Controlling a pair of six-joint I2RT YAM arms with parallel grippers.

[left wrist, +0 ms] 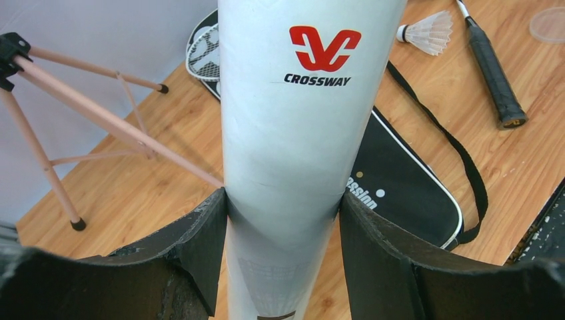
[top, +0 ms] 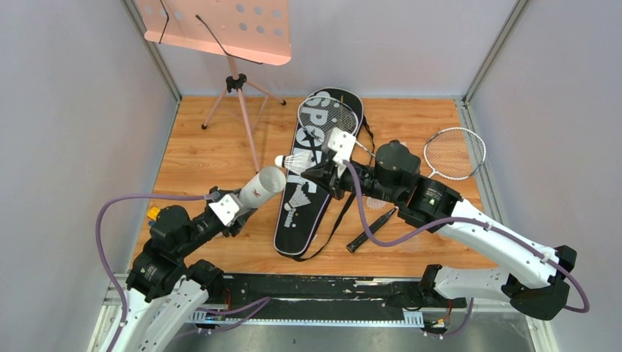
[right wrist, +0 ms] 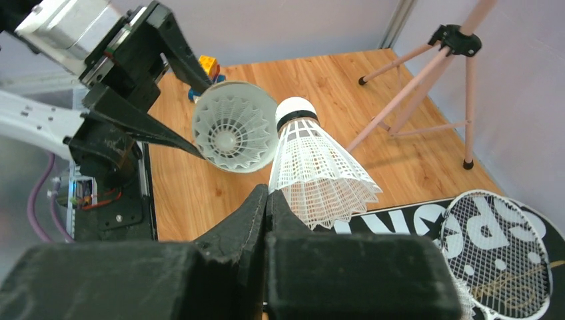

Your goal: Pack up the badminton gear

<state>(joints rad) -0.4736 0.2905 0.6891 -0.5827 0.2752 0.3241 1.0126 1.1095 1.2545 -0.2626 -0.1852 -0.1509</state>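
Note:
My left gripper (top: 238, 207) (left wrist: 283, 217) is shut on the long white tube (top: 262, 186) (left wrist: 303, 127), which tilts up with its open mouth (right wrist: 233, 127) toward the right arm; one shuttlecock sits inside. My right gripper (top: 317, 170) (right wrist: 268, 195) is shut on the skirt edge of a white shuttlecock (top: 295, 160) (right wrist: 313, 167), cork end pointing at the tube mouth, just short of it. The black SPORT bag (top: 319, 183) (right wrist: 413, 220) lies below with one racket (top: 328, 117) (right wrist: 500, 247) on it. The second racket (top: 455, 152) lies at the right, and another shuttlecock (left wrist: 430, 31) beside its handle (left wrist: 493, 67).
The pink music stand (top: 220, 29) on tripod legs (left wrist: 100, 113) (right wrist: 433, 73) stands at the back left. A small yellow and blue toy (right wrist: 208, 65) sits behind my left arm. A clear round lid (left wrist: 550, 23) lies on the wood. Grey walls close three sides.

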